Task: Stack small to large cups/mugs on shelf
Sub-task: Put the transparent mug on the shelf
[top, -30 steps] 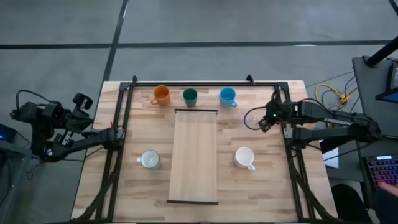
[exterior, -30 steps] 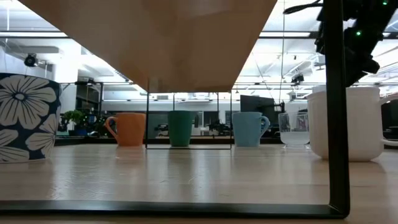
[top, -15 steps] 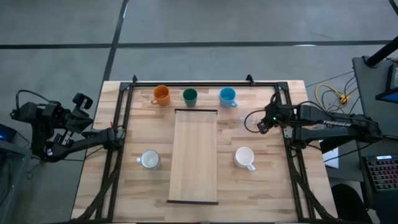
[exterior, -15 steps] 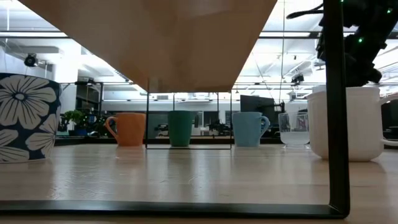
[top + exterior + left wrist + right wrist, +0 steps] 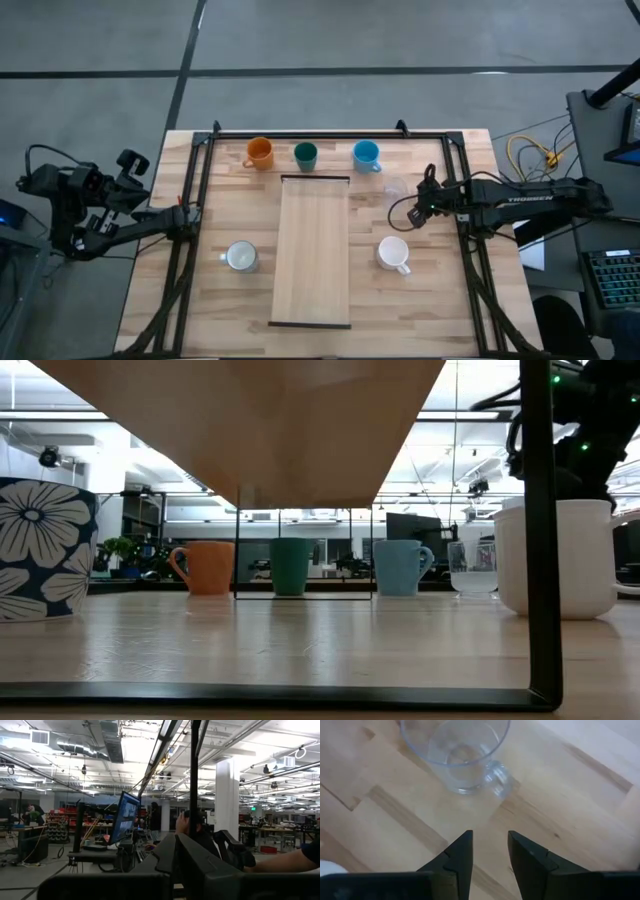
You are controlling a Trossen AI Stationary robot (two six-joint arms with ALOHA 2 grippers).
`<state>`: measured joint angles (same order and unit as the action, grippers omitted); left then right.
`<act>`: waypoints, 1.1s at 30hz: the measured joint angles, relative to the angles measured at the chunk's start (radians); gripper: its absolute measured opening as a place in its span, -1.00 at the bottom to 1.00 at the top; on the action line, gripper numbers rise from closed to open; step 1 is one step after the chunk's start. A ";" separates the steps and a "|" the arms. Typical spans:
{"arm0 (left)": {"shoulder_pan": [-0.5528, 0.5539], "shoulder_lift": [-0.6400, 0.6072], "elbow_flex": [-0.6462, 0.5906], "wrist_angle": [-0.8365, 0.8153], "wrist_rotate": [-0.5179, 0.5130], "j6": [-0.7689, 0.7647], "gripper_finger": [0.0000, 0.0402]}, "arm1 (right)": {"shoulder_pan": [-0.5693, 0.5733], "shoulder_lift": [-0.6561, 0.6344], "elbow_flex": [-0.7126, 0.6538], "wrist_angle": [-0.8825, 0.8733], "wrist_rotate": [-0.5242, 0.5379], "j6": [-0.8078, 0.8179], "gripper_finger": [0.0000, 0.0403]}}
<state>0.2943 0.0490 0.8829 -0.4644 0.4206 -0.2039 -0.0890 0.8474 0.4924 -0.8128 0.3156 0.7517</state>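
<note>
The clear glass (image 5: 395,188) stands upright on the tabletop right of the shelf (image 5: 314,250); it also shows in the right wrist view (image 5: 454,750) and the low view (image 5: 470,568). My right gripper (image 5: 412,215) is open and empty just near-side of it, its fingertips (image 5: 490,847) apart from the glass handle (image 5: 497,776). The white mug (image 5: 392,253) stands nearer the front edge. A pale mug (image 5: 240,257), flower-patterned in the low view (image 5: 40,550), stands left of the shelf. Orange (image 5: 259,153), dark green (image 5: 305,154) and light blue (image 5: 366,155) cups stand along the far edge. My left gripper (image 5: 185,215) waits shut at the left edge.
The shelf is a raised board; its underside (image 5: 260,430) shows overhead in the low view. A black frame (image 5: 300,133) runs around the table, with a post (image 5: 540,530) in front of the white mug. Cables (image 5: 530,155) lie off the right side.
My right gripper has moved toward the table's near edge and a little toward the shelf, from beside the clear glass to a spot between the glass and the white mug. The glass and the other cups have stayed in place.
</note>
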 joint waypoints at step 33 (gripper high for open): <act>0.000 0.000 0.056 0.012 0.004 0.001 -0.98 | -0.001 -0.001 0.044 0.010 -0.050 -0.136 -0.23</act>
<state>0.2942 0.0490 0.9386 -0.4525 0.4248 -0.2034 -0.0898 0.8463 0.5365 -0.8024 0.2661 0.6161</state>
